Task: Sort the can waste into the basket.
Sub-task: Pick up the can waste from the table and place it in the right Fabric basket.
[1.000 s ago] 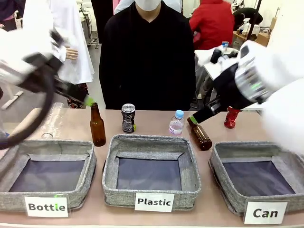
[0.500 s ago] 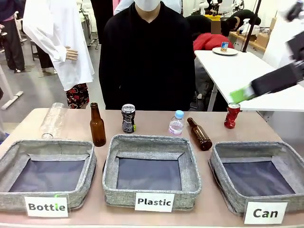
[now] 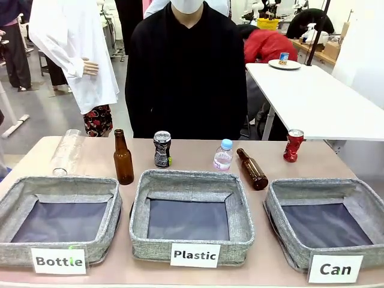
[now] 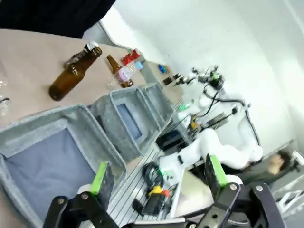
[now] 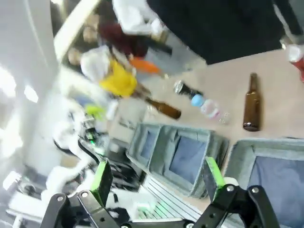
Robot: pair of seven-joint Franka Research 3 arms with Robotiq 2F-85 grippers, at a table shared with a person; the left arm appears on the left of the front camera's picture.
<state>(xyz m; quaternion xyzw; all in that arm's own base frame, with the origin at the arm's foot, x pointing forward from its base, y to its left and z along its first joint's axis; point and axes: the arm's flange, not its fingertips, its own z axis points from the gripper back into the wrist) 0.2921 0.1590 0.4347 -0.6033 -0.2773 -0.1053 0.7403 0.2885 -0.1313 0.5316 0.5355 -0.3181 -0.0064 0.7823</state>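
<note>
The black-and-silver crushed can [image 3: 162, 149] stands at the table's far middle, between a brown bottle and a small plastic bottle. The red crushed can [image 3: 293, 146] stands at the far right, just behind the grey basket [image 3: 312, 187] labelled "Can", whose dark floor is bare. In the left wrist view my left gripper [image 4: 159, 175] is open with nothing in it, high above the nearest basket; the red can [image 4: 129, 57] is far off. In the right wrist view my right gripper [image 5: 157, 176] is open, high over the basket [image 5: 237, 149], with the red can [image 5: 298, 64] at the picture's right edge.
Baskets labelled "Bottle" [image 3: 36, 183] and "Plastic" [image 3: 186, 177] sit left and middle along the near edge. An upright brown bottle [image 3: 123, 159], a small plastic bottle [image 3: 222, 155], a lying brown bottle [image 3: 252, 170] and a clear lying bottle [image 3: 66, 152] line the far side. A person [image 3: 186, 78] stands behind the table.
Both arms have moved out of the front view: the left arm left first, then the right arm rose away to the upper right. The cans and bottles stayed put.
</note>
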